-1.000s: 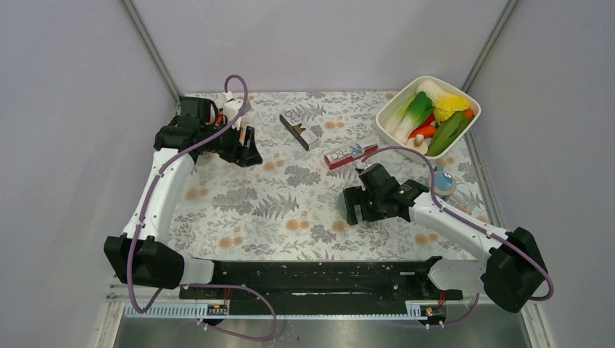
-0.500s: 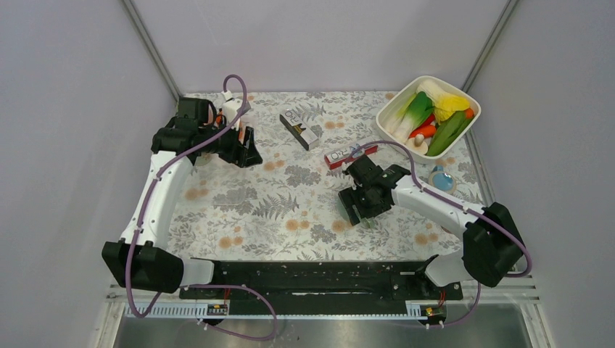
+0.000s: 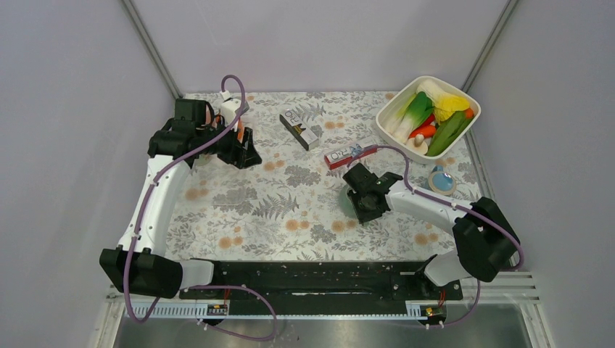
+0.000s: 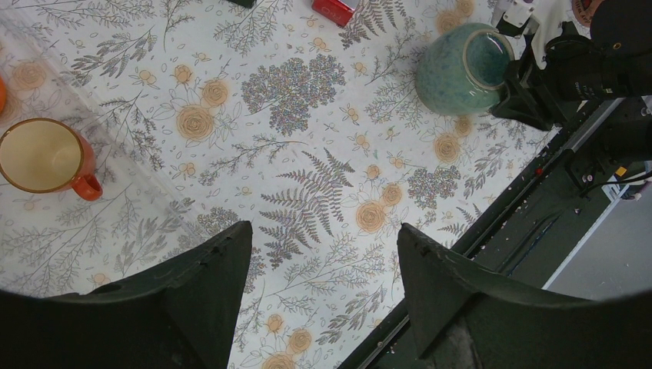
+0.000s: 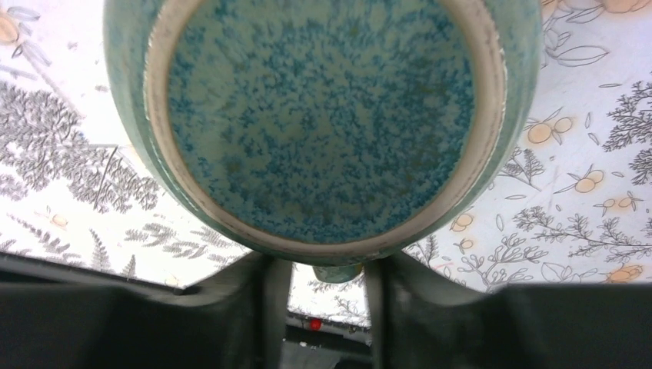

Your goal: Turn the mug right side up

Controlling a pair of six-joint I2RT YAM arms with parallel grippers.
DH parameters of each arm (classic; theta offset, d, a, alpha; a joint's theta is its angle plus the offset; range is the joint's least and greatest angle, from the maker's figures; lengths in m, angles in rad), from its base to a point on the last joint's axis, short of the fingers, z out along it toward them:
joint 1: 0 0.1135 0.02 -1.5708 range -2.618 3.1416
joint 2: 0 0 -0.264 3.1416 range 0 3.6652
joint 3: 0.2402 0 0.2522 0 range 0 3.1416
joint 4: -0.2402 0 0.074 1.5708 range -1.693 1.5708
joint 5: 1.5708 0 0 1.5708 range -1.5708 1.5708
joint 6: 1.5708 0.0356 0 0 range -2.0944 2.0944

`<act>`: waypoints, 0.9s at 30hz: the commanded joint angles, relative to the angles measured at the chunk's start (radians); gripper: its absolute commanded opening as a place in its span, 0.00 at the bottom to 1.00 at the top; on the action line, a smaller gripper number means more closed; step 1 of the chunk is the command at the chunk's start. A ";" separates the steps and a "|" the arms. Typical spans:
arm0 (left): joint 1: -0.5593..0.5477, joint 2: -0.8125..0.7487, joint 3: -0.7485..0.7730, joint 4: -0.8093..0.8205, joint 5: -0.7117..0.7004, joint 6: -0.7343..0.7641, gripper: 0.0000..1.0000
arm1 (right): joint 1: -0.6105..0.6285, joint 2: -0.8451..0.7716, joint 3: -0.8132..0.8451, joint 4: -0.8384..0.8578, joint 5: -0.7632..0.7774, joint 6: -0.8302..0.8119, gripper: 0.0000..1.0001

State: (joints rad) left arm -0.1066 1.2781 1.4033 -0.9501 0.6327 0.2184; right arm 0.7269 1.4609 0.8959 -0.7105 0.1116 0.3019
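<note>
Currently: green mug [image 4: 461,69], tilted, right of tabletop centre, handle pinched in right gripper [image 5: 321,280]; left gripper [image 4: 323,238] wide, empty, far-left corner. Risk: thin handle hold may slip, mug drops.

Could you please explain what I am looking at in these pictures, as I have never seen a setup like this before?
These are two robot arms bolted at the near edge of a table. One picture looks down from above and behind them. The other two come from a camera on each wrist, so each shows its own fingers. On the flowered table lie a dark box, a red box, a white bowl of toy vegetables, and an orange mug standing upright. The right gripper is shut on a teal mug. The left gripper is open and holds nothing.
</note>
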 commanded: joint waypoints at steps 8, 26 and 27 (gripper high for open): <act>0.004 -0.039 0.013 0.017 0.052 -0.010 0.81 | 0.004 -0.225 -0.089 0.286 -0.146 0.034 0.00; -0.173 -0.020 0.076 0.167 0.418 -0.338 0.99 | 0.014 -0.412 -0.032 1.098 -0.460 0.431 0.00; -0.182 -0.015 0.073 0.175 0.399 -0.349 0.99 | 0.017 -0.410 -0.031 1.115 -0.460 0.436 0.00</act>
State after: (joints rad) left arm -0.2436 1.2716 1.4769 -0.8928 0.9871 -0.0319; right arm 0.7280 1.0584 0.7708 0.1020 -0.2863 0.6888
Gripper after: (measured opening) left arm 0.988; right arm 0.296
